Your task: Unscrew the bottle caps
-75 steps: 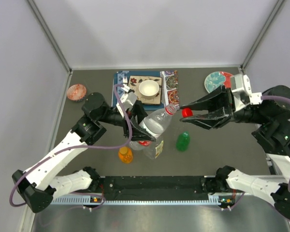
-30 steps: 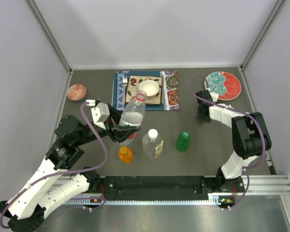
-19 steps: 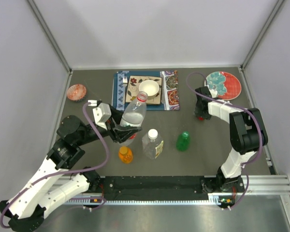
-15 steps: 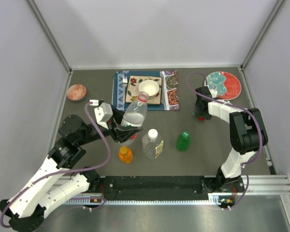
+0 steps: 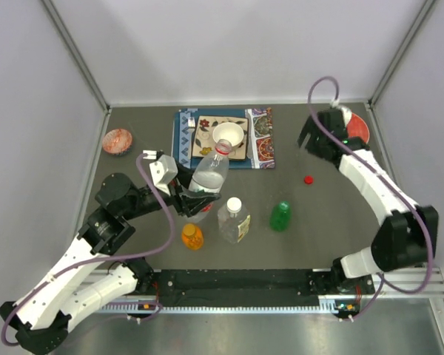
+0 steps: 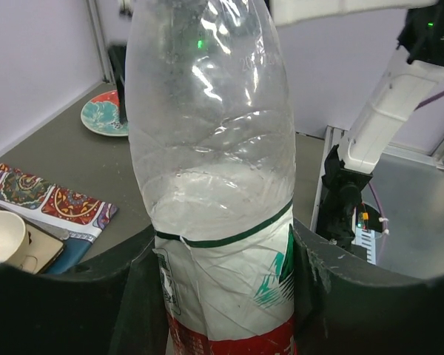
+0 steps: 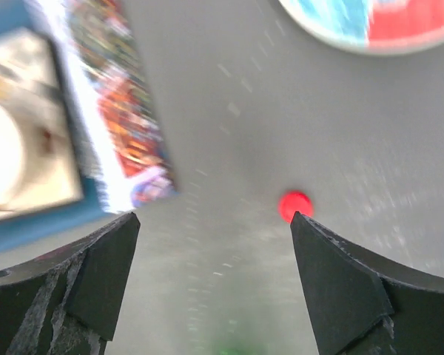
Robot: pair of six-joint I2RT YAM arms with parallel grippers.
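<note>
The right arm [image 5: 366,174] has lifted off the table [image 5: 333,222] and swung toward the far right corner. It leaves the red cap [image 5: 308,179] lying alone on the table, right of centre, where the right jaws were pressed down half a second ago. Those jaws now hang wide open with nothing between them, and the cap shows below them in the wrist view. The left jaws stay clamped round the lower body of the clear red-labelled bottle [image 5: 209,176], held tilted above the table left of centre, its neck seemingly bare. So one cap looks done and set down. The white cap [image 5: 234,203] sits on its larger clear bottle [image 5: 233,222] near centre, and the green bottle [image 5: 280,216] and orange bottle [image 5: 192,237] appear untouched; the held bottle probably needs putting down next
</note>
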